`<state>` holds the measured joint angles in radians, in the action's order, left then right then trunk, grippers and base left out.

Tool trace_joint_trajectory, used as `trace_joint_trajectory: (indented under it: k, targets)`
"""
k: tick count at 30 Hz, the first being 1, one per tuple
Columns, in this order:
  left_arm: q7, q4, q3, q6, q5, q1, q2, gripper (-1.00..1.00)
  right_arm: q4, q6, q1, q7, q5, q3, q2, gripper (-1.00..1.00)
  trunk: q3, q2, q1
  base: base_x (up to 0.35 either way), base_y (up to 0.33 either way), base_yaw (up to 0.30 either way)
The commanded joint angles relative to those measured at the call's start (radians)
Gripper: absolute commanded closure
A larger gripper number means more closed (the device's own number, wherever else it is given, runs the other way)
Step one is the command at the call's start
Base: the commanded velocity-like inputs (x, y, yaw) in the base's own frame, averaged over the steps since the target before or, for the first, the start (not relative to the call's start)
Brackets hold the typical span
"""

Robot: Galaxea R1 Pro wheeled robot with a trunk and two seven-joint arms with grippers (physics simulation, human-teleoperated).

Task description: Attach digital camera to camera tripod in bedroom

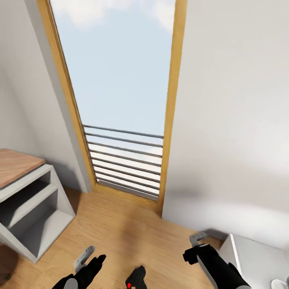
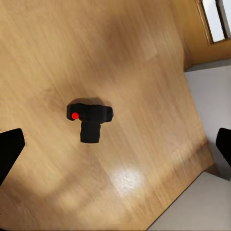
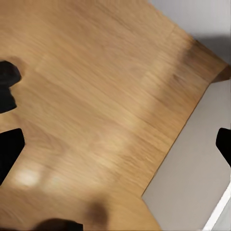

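The digital camera (image 1: 135, 277), small and black with a red button, lies on the bedroom's light wood floor (image 1: 132, 233) at the lower edge of the head view, between my two arms. In the left wrist view the digital camera (image 2: 90, 119) lies on the planks below my left gripper (image 2: 115, 149), whose fingers are spread wide with nothing between them. My left gripper (image 1: 91, 257) hangs just left of the camera. My right gripper (image 1: 194, 245) hovers to its right, also open (image 3: 115, 144), with a corner of the camera (image 3: 7, 84) at that frame's edge. The camera tripod is out of view.
A tall wood-framed window (image 1: 120, 100) with grey rails stands ahead between light grey walls. A white cube shelf (image 1: 36, 208) with a wooden top is at the left. A white piece of furniture (image 1: 257, 257) sits at the right, close to my right arm.
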<state>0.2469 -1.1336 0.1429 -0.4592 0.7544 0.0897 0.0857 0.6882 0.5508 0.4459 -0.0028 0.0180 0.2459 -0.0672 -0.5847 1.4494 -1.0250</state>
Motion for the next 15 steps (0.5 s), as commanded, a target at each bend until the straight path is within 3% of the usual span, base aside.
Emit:
trace_joint_trajectory:
  k: [1,15]
  targets:
    - [0.007,-0.002,0.002,-0.004,0.011,0.001,0.001,-1.0,0.002,0.006,0.0,0.0,0.002,0.005,-0.001,-1.0,-0.001,0.001,0.0,0.007,-0.077,0.293]
    - [0.004,-0.003,0.002,-0.002,0.011,0.001,0.0,-1.0,0.002,0.005,0.0,0.0,0.002,0.01,-0.002,-1.0,-0.001,0.001,0.0,0.09,-0.224,0.293]
